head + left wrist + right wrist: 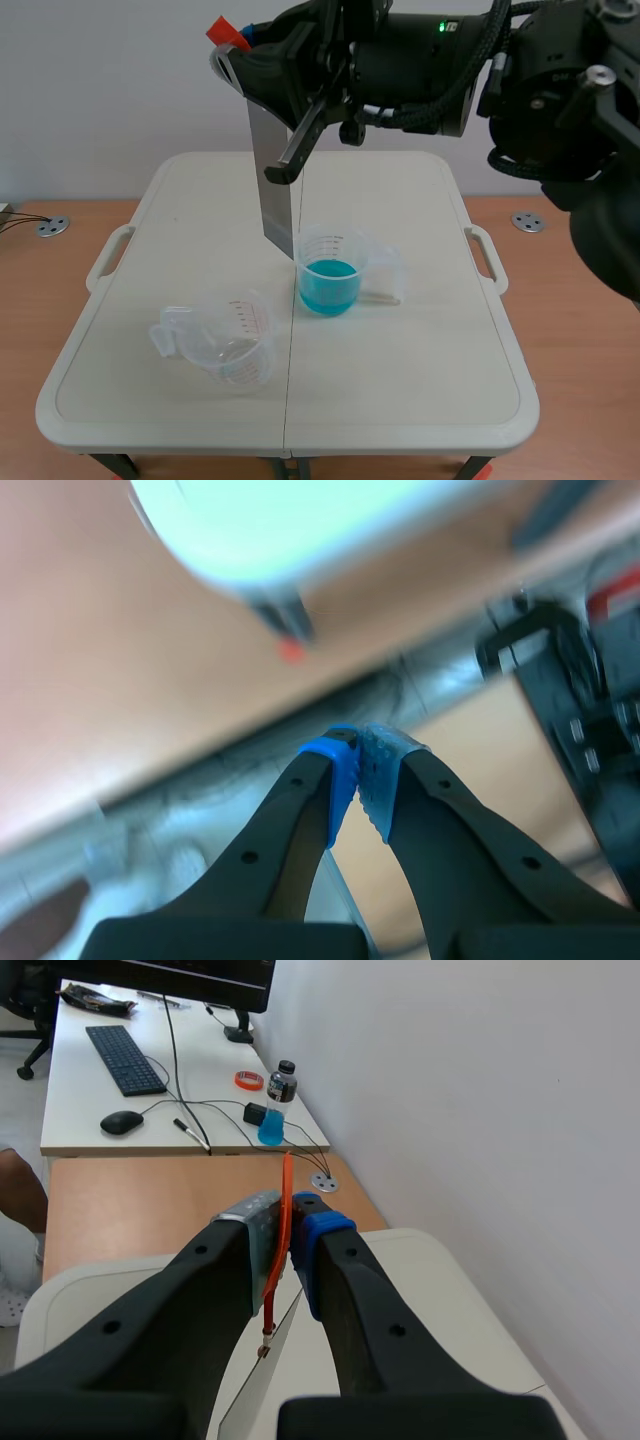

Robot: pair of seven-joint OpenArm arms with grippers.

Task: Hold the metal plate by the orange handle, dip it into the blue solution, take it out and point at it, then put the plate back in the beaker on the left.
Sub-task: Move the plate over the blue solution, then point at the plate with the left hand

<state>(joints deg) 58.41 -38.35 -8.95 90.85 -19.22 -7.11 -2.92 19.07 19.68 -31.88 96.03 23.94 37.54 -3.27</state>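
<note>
**Desk:** What holds the metal plate point(272, 170)?

**Photographer:** The right gripper point(292, 1224), on an arm raised across the far side of the table point(420, 400). Its two pads are clamped on the orange handle point(287, 1200), which shows edge-on as a thin orange line between them in the right wrist view.

**Desk:** And where is the plate against the beaker of blue solution point(328, 272)?

**Photographer:** Out of it. The plate hangs nearly upright, handle uppermost, and its lower end comes down just beside the beaker's rim, on the side toward the picture's left. It looks to be slightly behind the rim. Whether metal touches plastic I cannot tell.

**Desk:** The second beaker?

**Photographer:** The empty beaker point(228, 345) sits nearer the robot than the blue one and to the picture's left of it. It is well apart from it and standing upright.

**Desk:** The other claw?

**Photographer:** The left gripper point(360, 758) is closed on nothing, its pads pressed together. Its own camera shows only a blurred table corner and floor beyond the fingertips point(340, 780), far from the blue beaker.
</note>
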